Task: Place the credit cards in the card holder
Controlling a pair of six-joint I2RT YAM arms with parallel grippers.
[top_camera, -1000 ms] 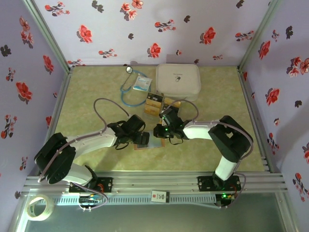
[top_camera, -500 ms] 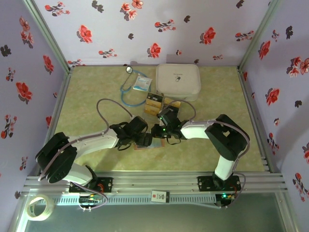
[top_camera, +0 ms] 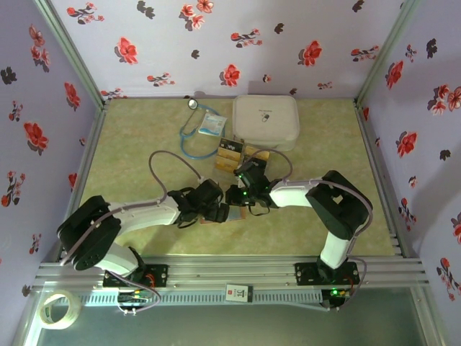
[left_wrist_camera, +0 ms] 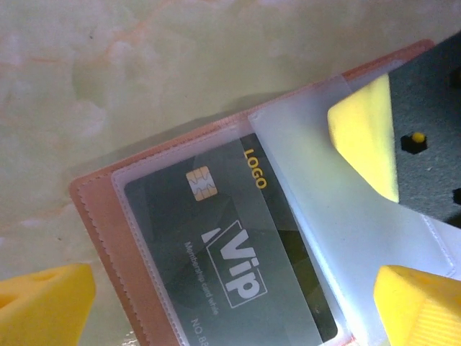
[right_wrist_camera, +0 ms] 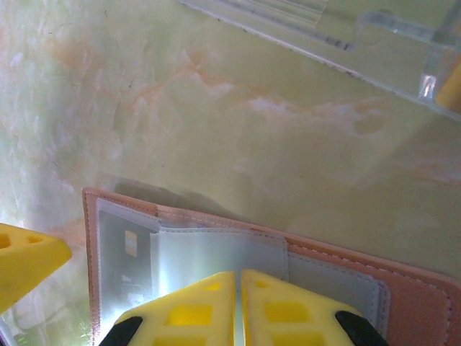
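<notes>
The pinkish-brown card holder [left_wrist_camera: 101,238] [top_camera: 236,215] lies open on the table between both grippers. A black credit card [left_wrist_camera: 238,252] printed "Vip" sits inside its left clear pocket. My left gripper [left_wrist_camera: 230,310] hangs open just above that card, one yellow fingertip on each side. My right gripper [right_wrist_camera: 238,310] is shut on a clear pocket leaf [right_wrist_camera: 216,252] of the holder, pinching it up at the middle. More credit cards, black [top_camera: 229,153] and gold [top_camera: 257,154], stand upright behind the holder in a clear stand [right_wrist_camera: 324,29].
A large white rounded case [top_camera: 265,121] sits at the back, with a stethoscope [top_camera: 193,133] and a white-blue packet [top_camera: 212,124] to its left. Flowered walls close in three sides. A tape roll [top_camera: 57,308] lies outside the front rail.
My left gripper has slid right, closer over the card holder. The right gripper shifted slightly left early on, then held still, shut throughout.
</notes>
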